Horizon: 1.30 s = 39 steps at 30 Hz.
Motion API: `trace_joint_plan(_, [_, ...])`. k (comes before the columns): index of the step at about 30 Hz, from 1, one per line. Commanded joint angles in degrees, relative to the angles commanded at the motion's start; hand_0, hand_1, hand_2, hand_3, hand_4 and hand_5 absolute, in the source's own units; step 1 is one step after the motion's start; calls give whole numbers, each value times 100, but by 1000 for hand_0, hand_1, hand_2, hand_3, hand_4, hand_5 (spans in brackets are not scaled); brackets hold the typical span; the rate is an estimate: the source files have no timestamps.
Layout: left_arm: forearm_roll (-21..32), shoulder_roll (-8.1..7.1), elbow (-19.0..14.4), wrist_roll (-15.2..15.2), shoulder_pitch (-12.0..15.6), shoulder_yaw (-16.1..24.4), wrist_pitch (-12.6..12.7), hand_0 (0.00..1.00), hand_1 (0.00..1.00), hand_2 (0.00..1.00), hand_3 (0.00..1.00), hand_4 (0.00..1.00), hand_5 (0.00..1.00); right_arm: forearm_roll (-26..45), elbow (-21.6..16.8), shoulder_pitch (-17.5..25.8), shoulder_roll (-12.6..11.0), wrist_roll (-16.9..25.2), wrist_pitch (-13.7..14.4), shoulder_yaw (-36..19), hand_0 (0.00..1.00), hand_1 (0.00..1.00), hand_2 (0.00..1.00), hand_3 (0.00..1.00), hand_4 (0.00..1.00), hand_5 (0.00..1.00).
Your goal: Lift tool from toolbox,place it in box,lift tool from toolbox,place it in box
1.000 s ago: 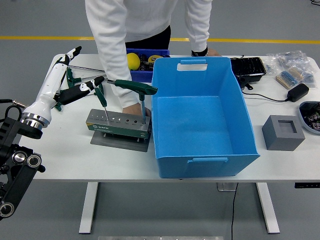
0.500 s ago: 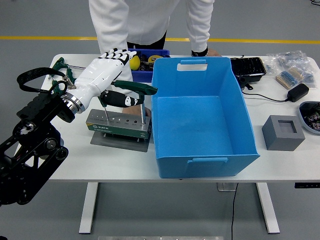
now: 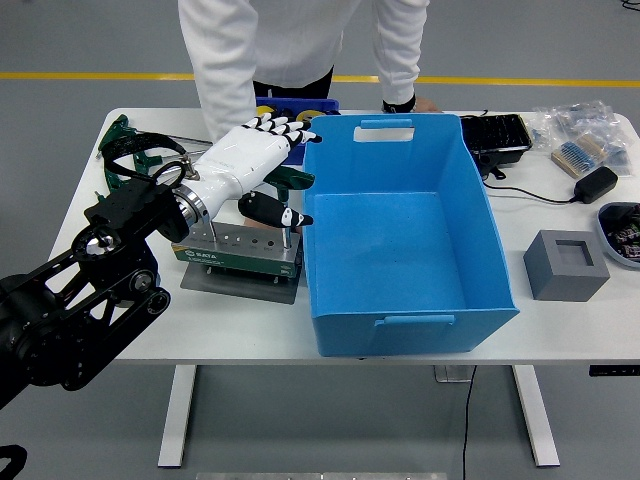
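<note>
Single head view, high on the robot's side, facing forward and down. White table fills the frame from its near edge to a person standing behind it. Moderately close.

- The left hand covers most of the green T-handle tool; whether its fingers grip the handle cannot be told.
- The person's hand behind the toolbox is hidden by the robot's hand.
- The dark blue bin is mostly hidden.
- The round tray is cut off at the right edge.
</note>
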State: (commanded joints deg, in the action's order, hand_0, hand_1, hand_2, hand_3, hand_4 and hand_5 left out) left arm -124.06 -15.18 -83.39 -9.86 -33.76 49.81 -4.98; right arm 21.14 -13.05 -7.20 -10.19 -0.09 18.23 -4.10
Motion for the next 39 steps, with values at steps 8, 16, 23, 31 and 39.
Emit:
trace_joint_plan(8, [-64,12,578,-179,-316,-371,262,716,612,613,676,998,605,-16,-5,6,-5,-5,4,-11,694,669,728,552,787,691])
trace_joint_plan(16, [-25,34,919,-385,-351,-335,294,668,581,568,652,998,642,-76,-7,28,1,-25,12,-47,695,669,729,552,786,690])
trace_joint_plan(23, [29,44,938,-485,-338,-342,339,565,471,437,584,998,620,-117,-7,42,7,-36,16,-70,695,669,729,552,786,690])
trace_joint_plan(31, [42,27,985,-565,-391,-427,299,420,287,266,394,998,619,-47,-8,28,-2,-17,6,-31,694,669,728,552,786,690])
trace_joint_plan(39, [51,40,1069,-590,-457,-476,311,364,220,217,309,998,630,-33,-8,7,-9,-18,3,-22,693,669,728,552,787,690])
